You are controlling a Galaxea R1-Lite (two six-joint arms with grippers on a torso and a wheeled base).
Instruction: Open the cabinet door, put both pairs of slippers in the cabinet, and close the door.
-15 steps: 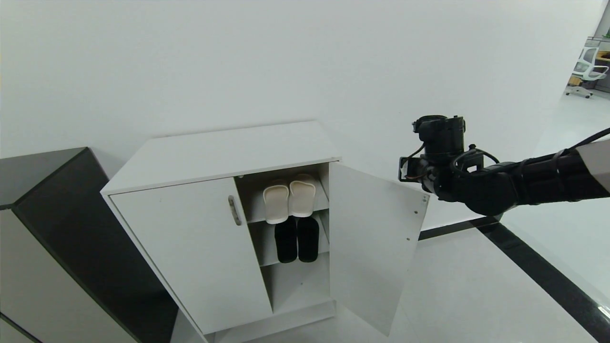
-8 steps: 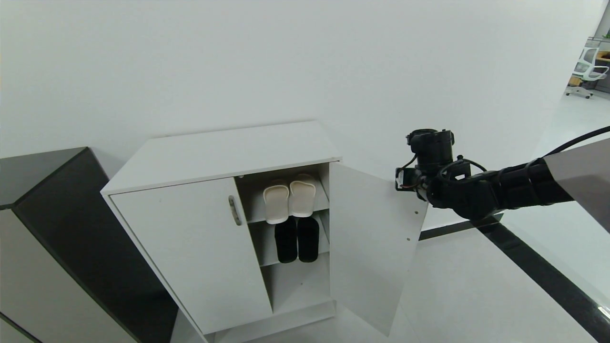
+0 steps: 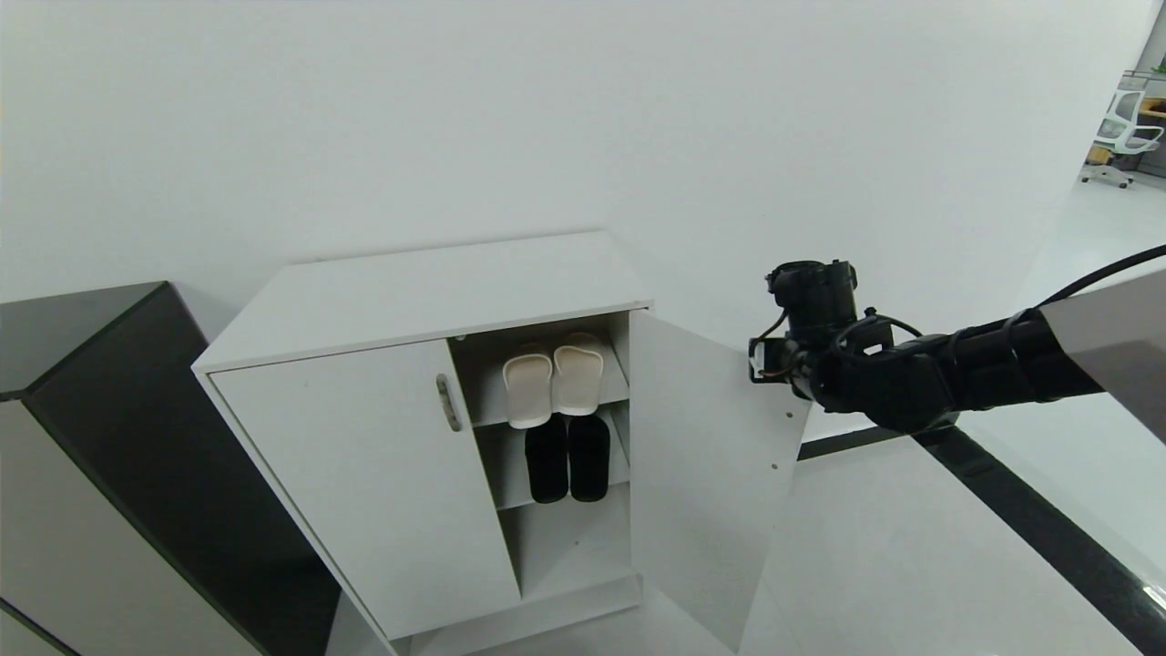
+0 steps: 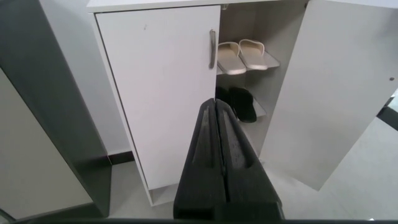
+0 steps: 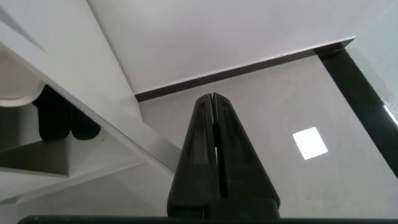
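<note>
Room: white wall [image 3: 547,118], pale floor [image 3: 911,565] with a black stripe [image 3: 1029,515]; a dark cabinet [image 3: 137,437] stands beside the white one.
Cabinet [image 3: 428,292]: left door [image 3: 364,474] shut, right door [image 3: 710,456] swung open.
Left fingers [image 4: 204,143]: pressed together, pointing at the shut door below its handle [image 4: 212,48].
Right fingers [image 5: 200,143]: pressed together, just beside the open door's outer face; contact cannot be told.
White slippers [image 3: 553,383]: upper shelf, beyond the left fingers.
Black slippers [image 3: 567,460]: shelf directly beneath, behind the open door from the right fingers.
</note>
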